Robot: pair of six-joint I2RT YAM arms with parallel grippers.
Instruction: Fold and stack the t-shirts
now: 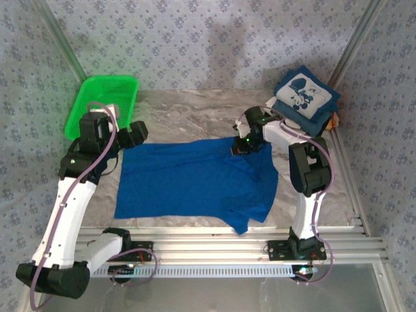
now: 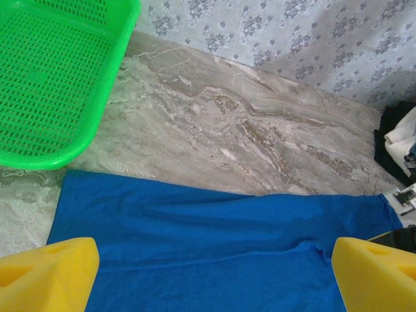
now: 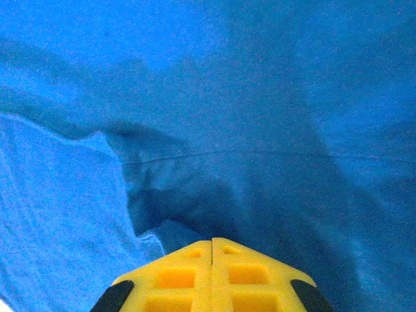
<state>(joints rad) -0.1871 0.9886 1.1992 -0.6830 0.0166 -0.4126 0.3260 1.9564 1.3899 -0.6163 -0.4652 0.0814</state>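
Cloth for the current fold lies spread out: the royal-blue t-shirt (image 1: 195, 182) is flat on the marble-patterned table (image 1: 188, 114) with no print showing, a layout that suits folding a side inward. The left gripper (image 1: 133, 136) hangs over the shirt's far left corner. In the left wrist view it (image 2: 211, 276) is spread wide, its 2 yellow fingers (image 2: 49, 273) at either side of the frame with the shirt's (image 2: 214, 240) far hem running between them. It grips nothing, and appears lined up to drop onto that edge. The right gripper (image 1: 242, 146) sits on the shirt's far edge, right of its middle. In the right wrist view its fingers (image 3: 212, 244) are pressed together with no gap, and the blue cloth (image 3: 97, 97) puckers into a shadowed ridge just at their tips, so it is most likely pinching the fabric for a lift. Beyond the shirt's far right corner rests the stack of folded t-shirts (image 1: 305, 97), a navy one with a white cartoon print on top, kept clear of the working area. Beyond the shirt's far left corner stands the green mesh basket (image 1: 104, 104). This fold looks barely begun.
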